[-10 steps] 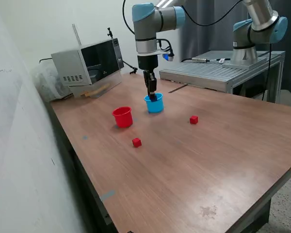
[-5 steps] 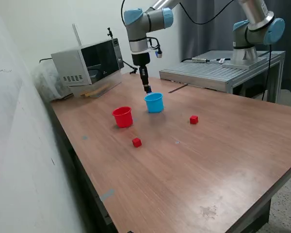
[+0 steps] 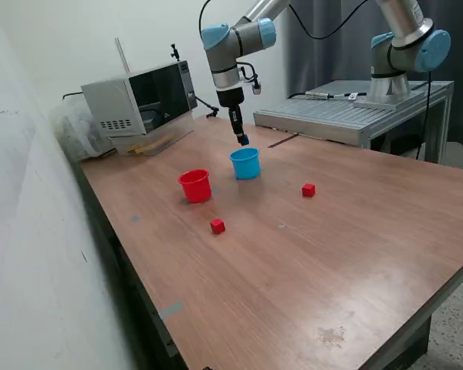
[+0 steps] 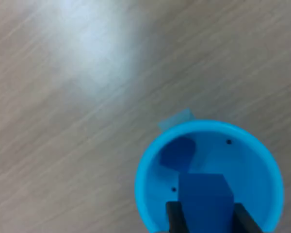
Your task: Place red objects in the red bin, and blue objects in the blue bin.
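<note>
My gripper point(image 3: 241, 140) hangs a little above the light blue cup point(image 3: 245, 163), over its far rim. In the wrist view the gripper point(image 4: 208, 217) is shut on a dark blue cube point(image 4: 206, 194), right over the cup's point(image 4: 145, 170) opening. A darker blue patch point(image 4: 177, 153) lies on the cup's floor; I cannot tell if it is a cube or a shadow. The red cup point(image 3: 194, 186) stands to the exterior view's left of the blue cup. One red cube point(image 3: 217, 226) lies in front of the red cup. The other red cube point(image 3: 308, 190) lies to the right of the blue cup.
A microwave point(image 3: 139, 99) stands at the table's far left corner. A second robot arm point(image 3: 405, 54) stands on a metal bench point(image 3: 355, 112) behind the wooden table point(image 3: 332, 254). A small piece of pale tape point(image 4: 177, 119) lies beside the cup.
My gripper has moved away from the exterior camera, swung a little to the exterior view's left, then come back right above the blue cup's far rim. The cups and red cubes have not moved.
</note>
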Available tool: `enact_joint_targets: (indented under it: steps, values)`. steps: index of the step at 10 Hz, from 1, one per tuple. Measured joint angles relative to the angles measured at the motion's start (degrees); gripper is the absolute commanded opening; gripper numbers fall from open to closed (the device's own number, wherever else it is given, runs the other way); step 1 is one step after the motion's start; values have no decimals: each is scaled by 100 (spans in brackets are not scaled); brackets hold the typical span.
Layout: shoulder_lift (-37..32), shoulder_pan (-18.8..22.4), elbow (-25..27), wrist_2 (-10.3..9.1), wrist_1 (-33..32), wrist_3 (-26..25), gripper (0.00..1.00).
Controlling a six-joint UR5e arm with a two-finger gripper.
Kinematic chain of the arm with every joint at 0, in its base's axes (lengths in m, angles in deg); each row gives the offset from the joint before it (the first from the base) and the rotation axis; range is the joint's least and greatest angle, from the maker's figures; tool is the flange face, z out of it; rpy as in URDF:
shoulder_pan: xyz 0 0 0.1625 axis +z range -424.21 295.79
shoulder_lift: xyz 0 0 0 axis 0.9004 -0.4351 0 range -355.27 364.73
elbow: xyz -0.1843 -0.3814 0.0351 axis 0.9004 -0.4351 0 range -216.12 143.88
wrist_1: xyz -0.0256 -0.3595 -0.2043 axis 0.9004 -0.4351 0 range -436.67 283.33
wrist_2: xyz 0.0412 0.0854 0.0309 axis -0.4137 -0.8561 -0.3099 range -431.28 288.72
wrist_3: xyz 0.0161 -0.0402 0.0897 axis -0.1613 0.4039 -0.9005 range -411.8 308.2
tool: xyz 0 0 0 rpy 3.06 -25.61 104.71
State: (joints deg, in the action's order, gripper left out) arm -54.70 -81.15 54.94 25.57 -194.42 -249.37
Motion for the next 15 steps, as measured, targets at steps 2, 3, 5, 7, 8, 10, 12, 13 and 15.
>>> enact_joint_targets:
  steps: [2,3,5,7,8,10,12,13,15]
  values:
    - [-64,-20,73,6,-19,20,100]
    - [-96,-8,85,4,-30,23,100]
    - [-183,52,113,-3,-39,25,100]
    - [-449,344,204,-18,-46,96,100]
    - [-633,597,260,-26,-40,177,100]
    - [-1017,1157,336,-33,-7,296,100]
    - [-1353,1673,373,-34,-10,621,100]
    - [-1476,1838,393,-37,-36,874,100]
    - [-1597,2000,505,-49,-67,1467,100]
